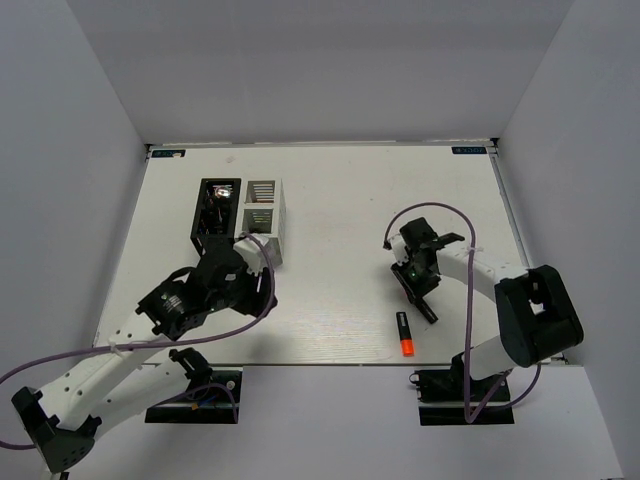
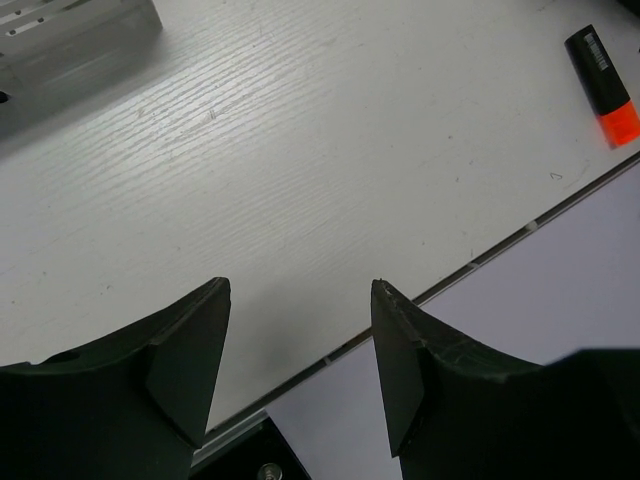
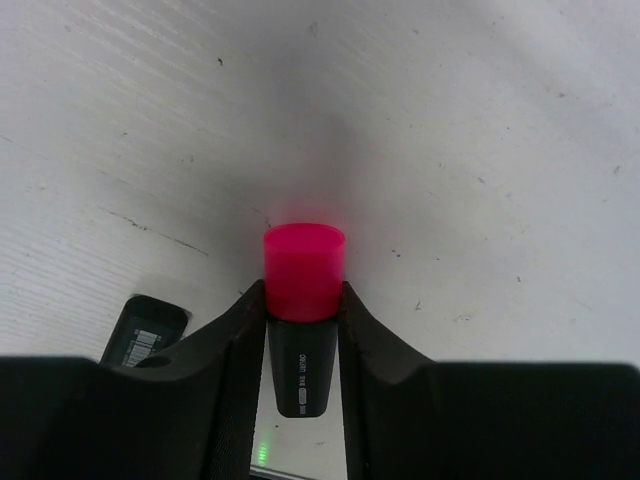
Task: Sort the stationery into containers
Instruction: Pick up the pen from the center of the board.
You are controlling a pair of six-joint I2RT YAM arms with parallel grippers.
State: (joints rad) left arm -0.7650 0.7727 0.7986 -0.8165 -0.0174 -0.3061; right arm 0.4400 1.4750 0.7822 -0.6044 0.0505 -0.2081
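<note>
- White table [image 1: 330, 200], white walls; black organiser [image 1: 215, 210] and white organiser [image 1: 265, 215] at left.
- R gripper [image 3: 303, 300] pinches pink-capped marker [image 3: 304, 270] just below cap, mid-right.
- L gripper [image 2: 300, 300] agape, empty.
- Risk, my view: grip so near one end, marker may swing or slip in transit.

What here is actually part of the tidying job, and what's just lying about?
Part of the job: pink-capped marker, clamped in the right gripper; orange-capped marker lying on the table; black organiser; white organiser.
Just there: purple cables; blue labels at the far corners.
</note>
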